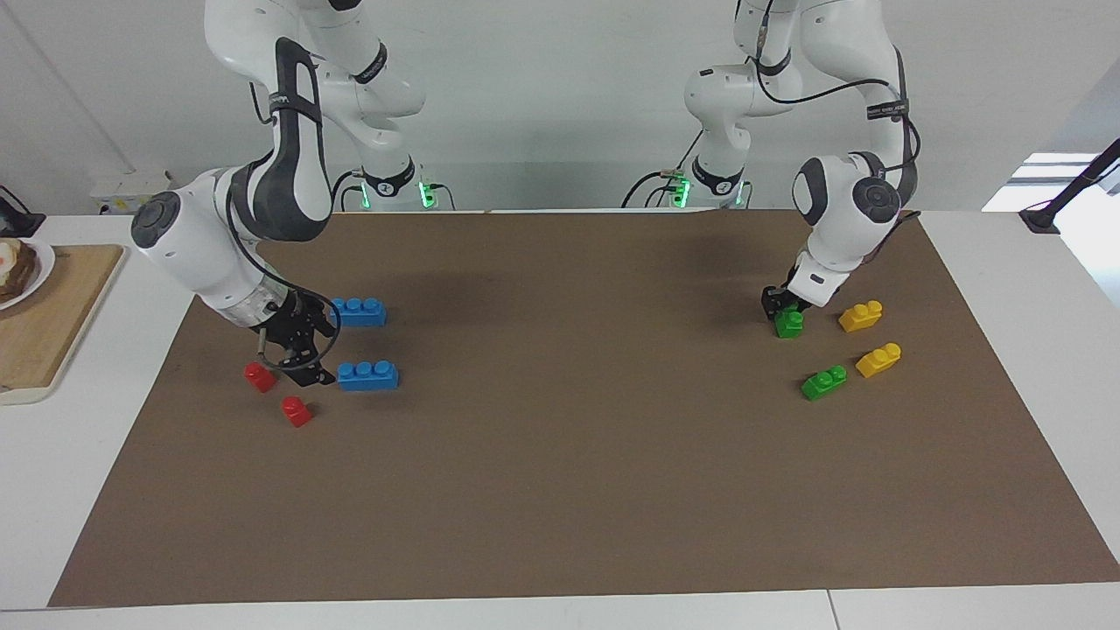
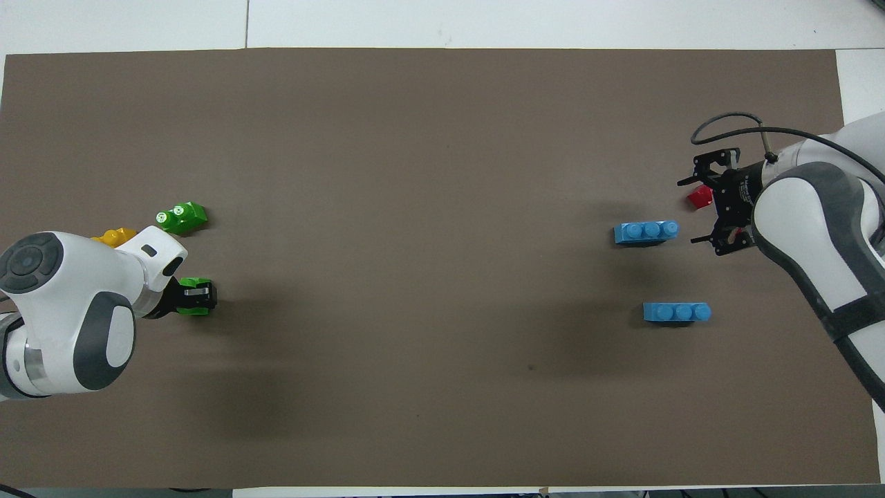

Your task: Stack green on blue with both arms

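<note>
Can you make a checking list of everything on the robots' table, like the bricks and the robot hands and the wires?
Surface: brown mat covering a white table.
Job's things: one green brick at the left end effector; second green brick lies farther from the robots. Two blue bricks, nearer to the robots and farther; nothing stacked yet.
Clutter: two yellow bricks and; two red bricks and.
Grippers: left end effector closing on the green brick on the mat; right end effector open, low beside the farther blue brick.
Cables: black cable looping at the right end effector.
Surroundings: wooden board with a plate at the right arm's end.
</note>
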Tool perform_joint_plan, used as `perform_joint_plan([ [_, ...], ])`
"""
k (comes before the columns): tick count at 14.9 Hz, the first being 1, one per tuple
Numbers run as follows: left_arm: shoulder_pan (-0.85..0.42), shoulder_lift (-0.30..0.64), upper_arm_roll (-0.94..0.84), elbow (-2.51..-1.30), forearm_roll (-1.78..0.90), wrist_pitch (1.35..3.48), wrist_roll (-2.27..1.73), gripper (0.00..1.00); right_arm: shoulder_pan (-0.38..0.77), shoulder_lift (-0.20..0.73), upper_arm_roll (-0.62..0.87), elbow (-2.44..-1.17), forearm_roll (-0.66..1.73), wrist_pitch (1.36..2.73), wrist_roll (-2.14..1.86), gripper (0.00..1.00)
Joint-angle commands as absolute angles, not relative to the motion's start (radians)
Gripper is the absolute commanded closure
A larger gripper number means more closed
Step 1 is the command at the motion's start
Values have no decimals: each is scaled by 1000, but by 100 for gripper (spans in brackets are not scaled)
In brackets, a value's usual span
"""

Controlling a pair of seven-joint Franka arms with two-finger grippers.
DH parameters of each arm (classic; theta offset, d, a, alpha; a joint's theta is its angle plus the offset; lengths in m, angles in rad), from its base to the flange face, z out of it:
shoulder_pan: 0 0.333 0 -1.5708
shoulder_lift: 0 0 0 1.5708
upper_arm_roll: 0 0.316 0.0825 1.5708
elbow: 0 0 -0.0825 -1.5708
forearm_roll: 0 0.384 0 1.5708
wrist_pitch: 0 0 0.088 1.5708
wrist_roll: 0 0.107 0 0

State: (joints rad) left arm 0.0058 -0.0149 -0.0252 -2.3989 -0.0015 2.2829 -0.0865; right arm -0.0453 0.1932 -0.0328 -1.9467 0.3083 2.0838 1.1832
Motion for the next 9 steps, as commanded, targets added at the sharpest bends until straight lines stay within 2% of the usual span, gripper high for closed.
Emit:
perform_joint_plan([
  [1,-2,-21,-17,-2390,14,2287,-110,100,-52,184,-28,-2003,336,2140,1193,0],
  [4,3,-25,-17,-2327,14,2197,-112,100,-52,176,-28,-2046,347,2173,1197,0],
  [7,6,-28,-17,-2194,8,2033,-156,100,-51,173,-28,-2086,350,2213,1192,0],
  [9,-3,-23,-18,-2168,5,2037,-265,100,-49,169,-26,-2118,350,2249,1192,0],
])
